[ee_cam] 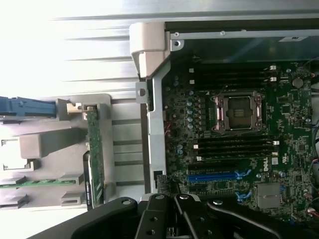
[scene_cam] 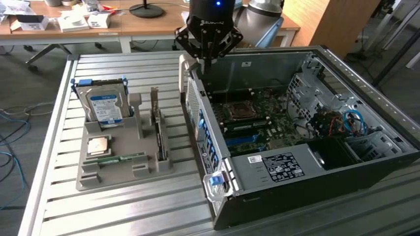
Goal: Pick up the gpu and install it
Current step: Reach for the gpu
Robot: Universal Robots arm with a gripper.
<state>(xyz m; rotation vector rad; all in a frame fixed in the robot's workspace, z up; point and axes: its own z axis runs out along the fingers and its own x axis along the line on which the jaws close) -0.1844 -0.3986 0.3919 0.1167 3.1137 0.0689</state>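
Note:
The gpu (scene_cam: 158,125) stands edge-on in a slot of the grey holder (scene_cam: 125,174) on the table, at the exterior view's left of the open computer case (scene_cam: 295,162). In the wrist view the gpu (ee_cam: 95,157) is a long, thin green card in the same holder (ee_cam: 45,144). My gripper (scene_cam: 204,63) hangs over the case's near-left wall, above the motherboard (scene_cam: 262,118), apart from the gpu. Its fingers (ee_cam: 159,214) are shut with nothing between them. The blue card slots (ee_cam: 214,175) on the motherboard (ee_cam: 239,149) lie to the right of the gripper and nearer the camera in the exterior view.
The holder also carries a silver hard drive with a blue label (scene_cam: 105,105), a processor chip (scene_cam: 98,145) and a green memory stick (scene_cam: 121,158). The slatted metal table (scene_cam: 131,211) stretches around it. A wooden desk with clutter (scene_cam: 78,22) stands behind.

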